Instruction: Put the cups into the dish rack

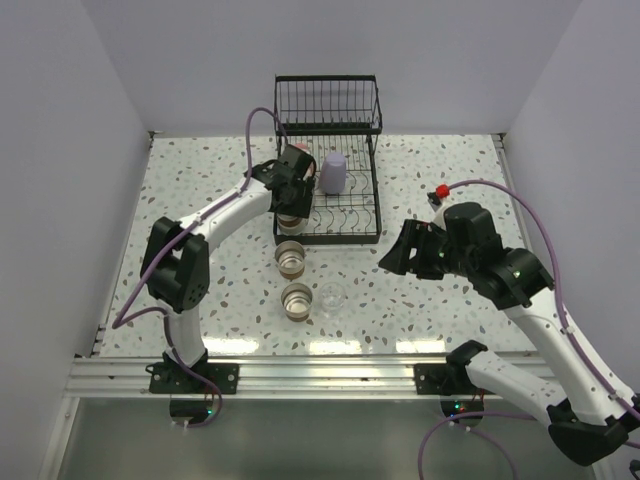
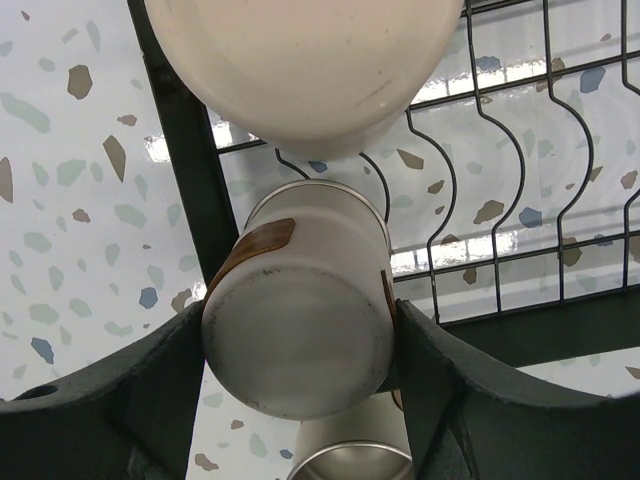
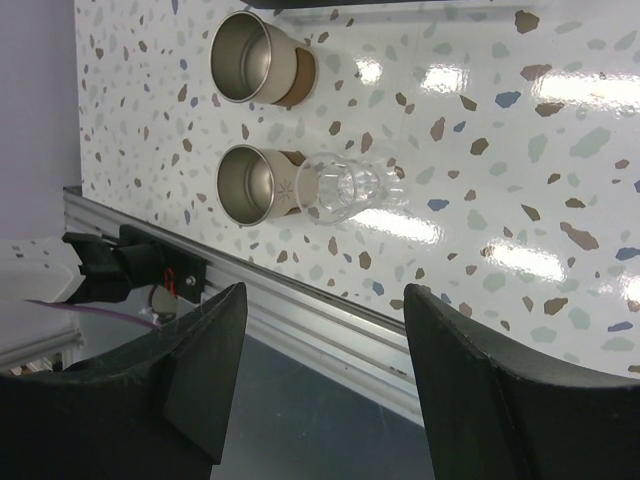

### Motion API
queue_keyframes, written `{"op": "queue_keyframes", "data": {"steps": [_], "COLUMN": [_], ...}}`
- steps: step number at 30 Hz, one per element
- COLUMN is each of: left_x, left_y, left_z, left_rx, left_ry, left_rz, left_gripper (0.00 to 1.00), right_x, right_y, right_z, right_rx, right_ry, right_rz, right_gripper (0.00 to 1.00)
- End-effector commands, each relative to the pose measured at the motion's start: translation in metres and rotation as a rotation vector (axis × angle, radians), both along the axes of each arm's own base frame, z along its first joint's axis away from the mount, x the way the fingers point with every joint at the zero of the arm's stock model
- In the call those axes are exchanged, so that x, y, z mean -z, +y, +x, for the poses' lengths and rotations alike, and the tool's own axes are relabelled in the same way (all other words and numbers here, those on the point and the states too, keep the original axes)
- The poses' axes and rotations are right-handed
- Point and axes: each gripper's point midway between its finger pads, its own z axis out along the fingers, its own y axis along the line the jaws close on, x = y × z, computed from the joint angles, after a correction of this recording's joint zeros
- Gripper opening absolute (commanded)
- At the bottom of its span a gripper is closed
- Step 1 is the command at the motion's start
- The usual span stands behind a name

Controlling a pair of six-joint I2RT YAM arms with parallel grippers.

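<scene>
Left wrist view: the left hand (image 2: 300, 392) gripped a brown cup (image 2: 295, 320); bumping the beige cup (image 2: 300, 70) at twelve o'clock risked toppling it.

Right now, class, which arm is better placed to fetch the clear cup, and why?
Right. The right tool is open and empty, with the clear cup in its wrist view; the left tool is shut on a brown cup at the dish rack.

Lavender cup (image 1: 333, 172), apparently inverted, in black rack (image 1: 328, 105); 3 cups (image 1: 290, 258) outside.
</scene>
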Motion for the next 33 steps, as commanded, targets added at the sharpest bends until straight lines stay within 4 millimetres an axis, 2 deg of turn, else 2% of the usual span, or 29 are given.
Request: {"op": "queue_keyframes", "data": {"steps": [1, 2, 4, 5, 8, 11, 17, 23, 24, 25, 30, 33], "left_x": [-0.005, -0.005, -0.007, -0.008, -0.013, -0.019, -0.041, -0.095, -0.112, -0.12, -0.164, -0.18], "left_y": [0.0, 0.002, 0.002, 0.001, 0.003, 0.004, 0.005, 0.01, 0.01, 0.011, 0.018, 0.021], "left_z": [0.006, 0.006, 0.006, 0.006, 0.006, 0.006, 0.007, 0.008, 0.009, 0.009, -0.004, -0.018], "left_rx": [-0.02, -0.02, -0.021, -0.02, -0.021, -0.021, -0.029, -0.052, -0.056, -0.059, -0.069, -0.063], "left_ry": [-0.037, -0.036, -0.04, -0.043, -0.048, -0.056, -0.088, -0.176, -0.207, -0.221, -0.285, -0.303], "left_rz": [0.006, 0.009, 0.009, 0.008, 0.013, 0.017, 0.009, -0.028, -0.044, -0.05, -0.102, -0.147], "left_gripper": [0.42, 0.57, 0.67, 0.76, 0.87, 0.94, 0.97, 0.98, 0.98, 0.98, 0.98, 0.98], "right_x": [0.003, 0.003, 0.005, 0.004, 0.005, 0.006, 0.008, 0.012, 0.012, 0.013, 0.021, 0.027], "right_y": [-0.002, -0.002, -0.001, -0.001, -0.002, -0.003, -0.005, -0.008, -0.008, -0.008, 0.002, 0.015], "right_z": [0.0, 0.0, 0.0, 0.0, -0.001, -0.001, -0.002, -0.002, -0.002, -0.001, 0.003, 0.005], "right_rx": [-0.003, -0.004, -0.005, -0.007, -0.006, -0.006, -0.007, -0.014, -0.019, -0.021, -0.063, -0.099], "right_ry": [-0.01, -0.01, -0.004, -0.005, -0.004, -0.004, -0.008, -0.007, -0.007, -0.005, 0.018, 0.023], "right_rz": [-0.014, -0.013, -0.012, -0.011, -0.013, -0.018, -0.032, -0.064, -0.065, -0.068, -0.091, -0.142], "right_gripper": [0.67, 0.67, 0.67, 0.67, 0.67, 0.67, 0.67, 0.67, 0.66, 0.66, 0.65, 0.65]}}
